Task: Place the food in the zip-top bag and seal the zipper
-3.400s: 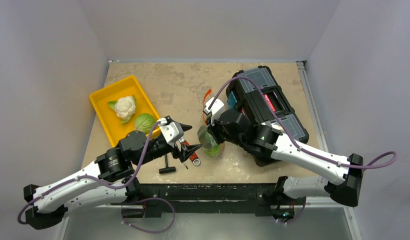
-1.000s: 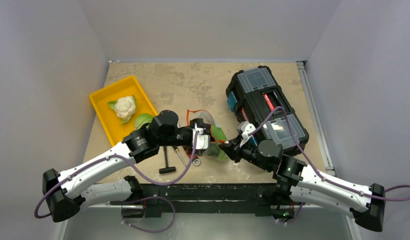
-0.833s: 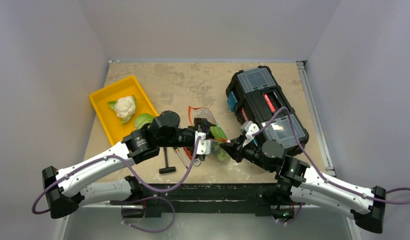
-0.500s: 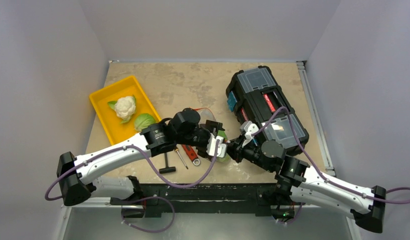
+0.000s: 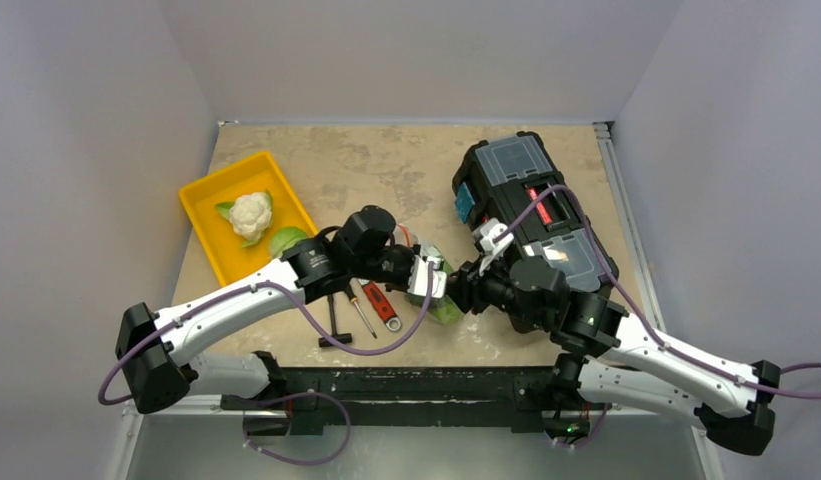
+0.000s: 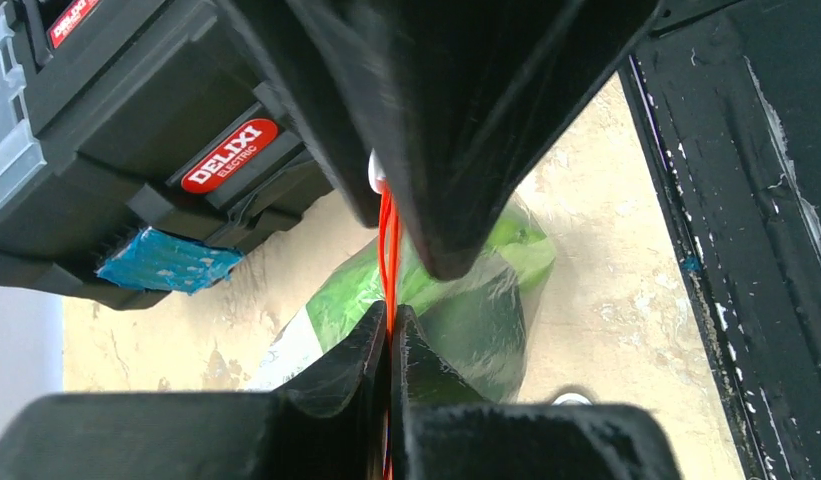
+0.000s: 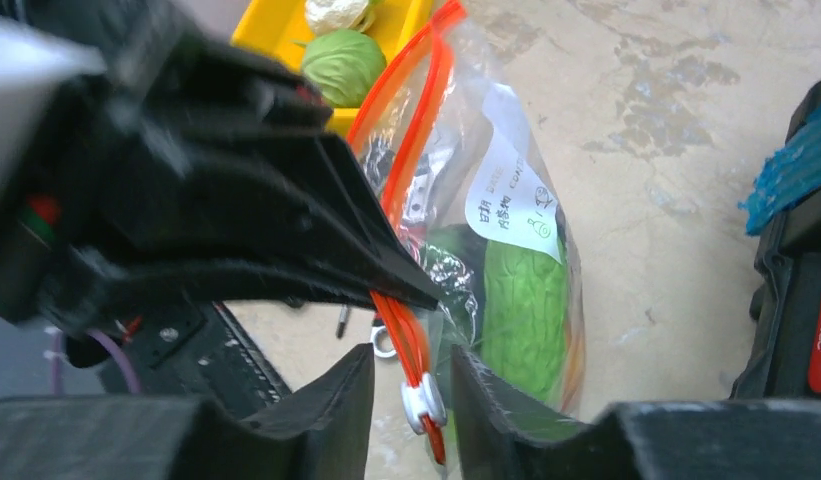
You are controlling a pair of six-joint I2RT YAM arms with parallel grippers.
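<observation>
The zip-top bag (image 5: 444,303) lies between the two arms, clear and crinkly, with a whitish label (image 7: 513,200). Green food (image 7: 526,310) shows inside it; other pieces are hard to make out. My left gripper (image 6: 389,322) is shut on the red-orange zipper (image 6: 388,235), pinching the strip between its tips. My right gripper (image 7: 414,372) faces it, open, its fingers on either side of the zipper's white tip (image 7: 423,405) without touching it. In the top view the left gripper (image 5: 433,283) and right gripper (image 5: 462,290) nearly meet over the bag.
A black toolbox (image 5: 531,200) stands just right of the bag. A yellow tray (image 5: 211,200) at the left holds a cauliflower (image 5: 250,213) and a cabbage (image 5: 286,240). A red-handled wrench (image 5: 379,302), a screwdriver (image 5: 358,310) and a T-handle tool (image 5: 333,322) lie beside the bag.
My left gripper has closed on the zipper strip after moving right to the bag. My right gripper has opened around the white tip, and its arm has drawn back a little.
</observation>
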